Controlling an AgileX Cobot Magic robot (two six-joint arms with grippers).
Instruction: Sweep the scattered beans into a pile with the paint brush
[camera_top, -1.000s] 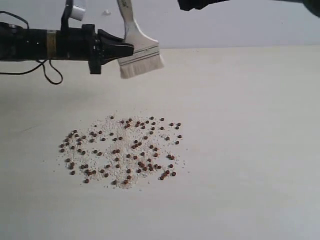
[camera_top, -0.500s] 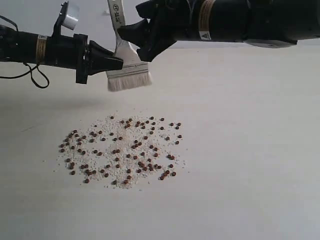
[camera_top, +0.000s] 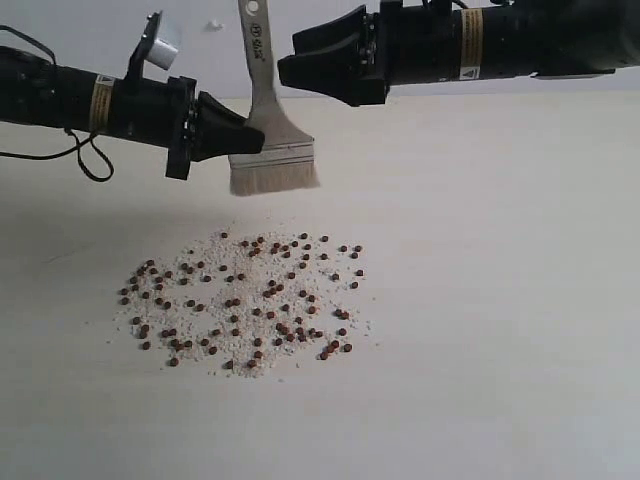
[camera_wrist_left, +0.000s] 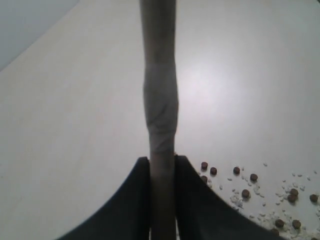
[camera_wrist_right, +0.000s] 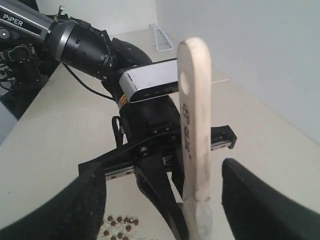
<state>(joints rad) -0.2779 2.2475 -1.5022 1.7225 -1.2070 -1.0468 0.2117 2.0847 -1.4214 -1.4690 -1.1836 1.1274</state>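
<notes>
Left hand (camera_top: 248, 138): clamped on the paint brush (camera_top: 268, 105) at the neck just above the ferrule. The left wrist view shows a finger tight against each side.

Right hand (camera_top: 298, 70): fingers spread wide and gripping nothing. In the right wrist view they stand on either side of the upper handle, apart from it.

Paint brush: held in the air with its long axis near vertical, the hole end up and the off-white bristles down, clear of the surface (camera_top: 500, 320).

Beans (camera_top: 245, 300): dozens lie loose in a broad patch among whitish crumbs (camera_top: 222, 243), not yet heaped.

Bearing: in the exterior view the patch lies below the bristles and toward the camera. The bristles hang over bare surface just beyond the patch's far edge. The left hand is the nearer one and the only one with a hold. The sweep probably calls for a straight descent until the bristles touch, then a draw across the patch with the broad face leading. Whether the right hand means to take or steady the handle cannot be told.

Markings:
- "PIPER" in white on the left arm casing (camera_wrist_right: 13, 20).
- Dark print runs down the handle, too blurred to read.
- Yellow band labels on both arms, illegible.
</notes>
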